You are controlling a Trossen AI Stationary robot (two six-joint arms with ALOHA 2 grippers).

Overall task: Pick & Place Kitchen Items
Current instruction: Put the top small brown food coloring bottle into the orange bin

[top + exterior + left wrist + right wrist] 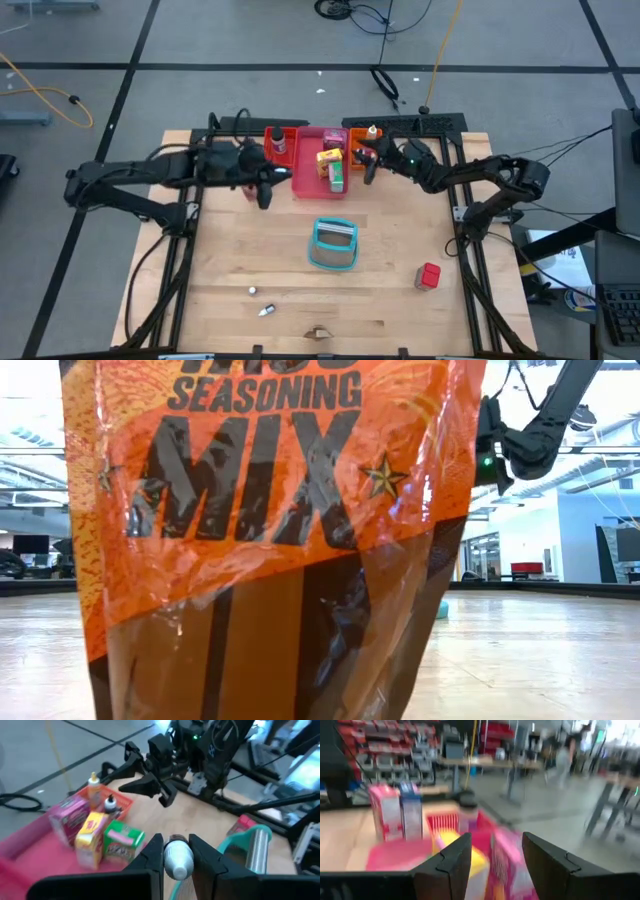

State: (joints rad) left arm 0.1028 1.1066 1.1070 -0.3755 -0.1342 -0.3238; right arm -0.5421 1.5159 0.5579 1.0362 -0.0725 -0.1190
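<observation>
Two dark arms meet over the far edge of the pale wooden table [230,260]. The left hand [176,851] is clenched on a small white cap-shaped item [178,860], smooth and rounded, pinched between its blocky fingers beside the pink tray [305,185]. In that flat rectangular tray stand boxy cartons: a yellow carton [91,840], a green carton [121,842] and a pink carton [67,817]. The right hand [368,165] hovers released, fingers apart, by the orange tray [357,135]. Mid-table lies a teal wire-like basket [334,245] holding a shiny metal cylinder [258,850]; a red cube [430,276] sits well apart from it. A glossy crinkled orange seasoning packet [270,490] fills the low view.
</observation>
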